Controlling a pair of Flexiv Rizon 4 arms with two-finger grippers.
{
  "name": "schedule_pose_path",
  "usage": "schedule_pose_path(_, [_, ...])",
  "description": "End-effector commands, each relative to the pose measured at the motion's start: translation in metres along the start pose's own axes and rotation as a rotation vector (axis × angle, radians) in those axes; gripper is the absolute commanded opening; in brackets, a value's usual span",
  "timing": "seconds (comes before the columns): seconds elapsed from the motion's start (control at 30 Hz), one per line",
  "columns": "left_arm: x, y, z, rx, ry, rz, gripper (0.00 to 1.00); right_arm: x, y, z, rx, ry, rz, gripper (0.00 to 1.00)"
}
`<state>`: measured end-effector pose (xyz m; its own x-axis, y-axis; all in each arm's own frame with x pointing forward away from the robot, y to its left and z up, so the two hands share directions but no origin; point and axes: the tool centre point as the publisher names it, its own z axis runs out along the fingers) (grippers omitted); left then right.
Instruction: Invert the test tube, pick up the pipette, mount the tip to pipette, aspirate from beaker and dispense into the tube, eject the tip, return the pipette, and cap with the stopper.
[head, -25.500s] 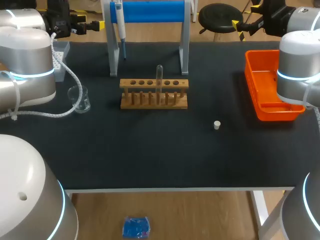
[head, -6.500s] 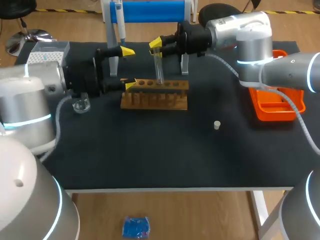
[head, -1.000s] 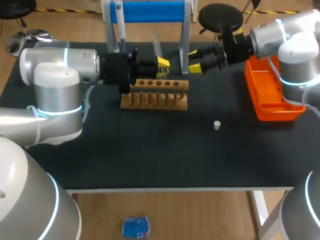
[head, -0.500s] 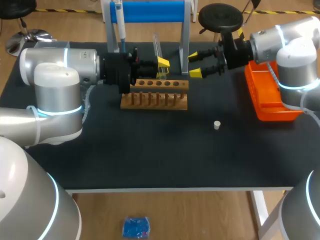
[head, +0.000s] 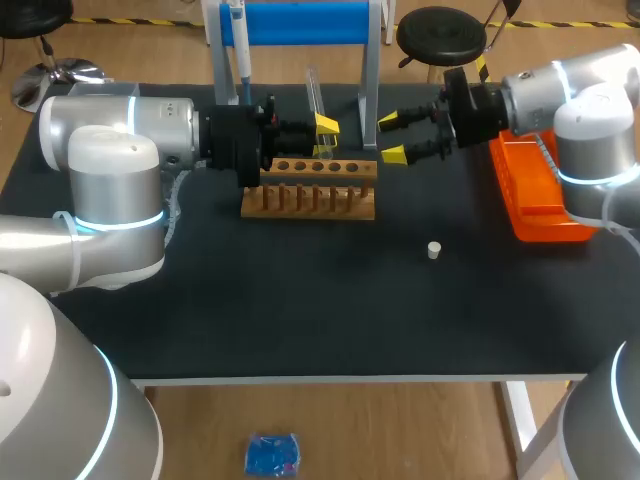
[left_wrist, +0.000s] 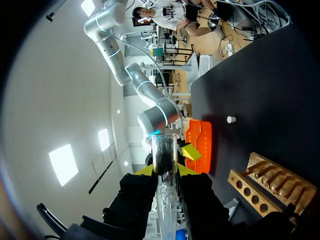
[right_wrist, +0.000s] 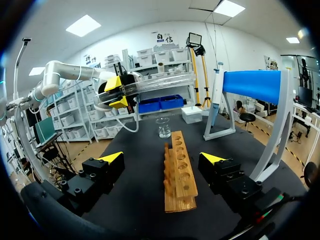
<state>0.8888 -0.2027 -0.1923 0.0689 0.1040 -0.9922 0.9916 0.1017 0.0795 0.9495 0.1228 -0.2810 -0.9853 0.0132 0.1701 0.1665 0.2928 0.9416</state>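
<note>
Black cloth is covering the table (head: 300, 300) you are working over, and a wooden rack (head: 308, 188) is standing at its middle. Just above the rack, not touching it, your left gripper (head: 324, 138) is pinching the test tube (head: 316, 100) between its yellow tips, one on each side. It is gripping near one end, so most of the tube's length is jutting free and leaning well off upright. Your right gripper (head: 393, 138) is hanging beside the rack's far end with its fingers spread wide and nothing between them.

You are handling thin clear glass here. It is probably very light, stiff and smooth, so it is likely to slide in hard fingertips and crack if you are squeezing hard. A firm but modest pinch across the round body is looking safest, and you should be keeping off the rim, where glass chips most easily. With so much length hanging free, any knock against the rack is going to lever on the grip, so slow turning is advisable. Whether the free end is the mouth or the rounded bottom I cannot tell.

Elsewhere, the pipette (head: 238, 50) is hanging on its stand behind the rack, and the beaker (right_wrist: 163, 127) is sitting beyond the rack's other end. The stopper (head: 434, 250) is lying alone on the cloth, well apart from the orange tray (head: 535, 190).
</note>
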Motion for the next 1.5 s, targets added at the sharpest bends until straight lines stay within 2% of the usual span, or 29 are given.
schedule_pose_path(0.03, [-0.001,0.001,0.000,0.005,0.003,0.001,0.00,0.000,0.000,0.000,0.002,-0.001,0.000,1.00])
schedule_pose_path(0.17, [-0.001,0.001,0.000,0.005,0.003,0.001,0.00,0.000,0.000,0.000,0.002,-0.001,0.000,1.00])
schedule_pose_path(0.27, [-0.007,0.010,-0.001,-0.036,0.076,-0.114,0.00,0.000,0.000,0.000,0.002,-0.001,0.000,1.00])
schedule_pose_path(0.33, [-0.016,0.017,-0.002,-0.052,0.077,-0.166,0.00,0.000,0.000,0.000,0.002,-0.001,0.000,1.00])
schedule_pose_path(0.37, [-0.022,0.021,-0.002,-0.048,0.107,-0.203,0.00,0.000,0.000,0.000,0.002,-0.001,0.000,1.00])
schedule_pose_path(0.47, [-0.030,0.033,-0.003,-0.064,0.172,-0.395,0.00,0.000,0.000,0.000,0.002,-0.001,0.000,1.00])
schedule_pose_path(0.5, [-0.032,0.035,-0.003,-0.058,0.169,-0.446,0.00,0.000,0.000,0.000,0.002,-0.001,0.000,1.00])
schedule_pose_path(0.53, [-0.037,0.039,-0.002,-0.045,0.131,-0.471,0.00,0.000,0.000,0.000,0.002,-0.001,0.000,1.00])
schedule_pose_path(0.67, [-0.046,0.046,0.000,-0.009,0.116,-0.593,0.00,0.000,0.000,0.000,0.002,-0.001,0.000,1.00])
schedule_pose_path(0.73, [-0.050,0.050,0.000,-0.011,0.125,-0.598,0.00,0.000,0.000,0.000,0.002,-0.001,0.000,1.00])
schedule_pose_path(1.37, [-0.050,0.050,0.000,-0.011,0.125,-0.598,0.00,0.000,0.000,0.000,0.002,-0.001,0.000,1.00])
schedule_pose_path(1.43, [-0.057,0.050,0.003,-0.005,0.143,-0.595,0.00,0.000,0.000,0.000,0.002,-0.001,0.000,1.00])
schedule_pose_path(1.5, [-0.064,0.053,0.003,-0.049,0.146,-0.669,0.00,0.000,0.000,0.000,0.002,-0.001,0.000,1.00])
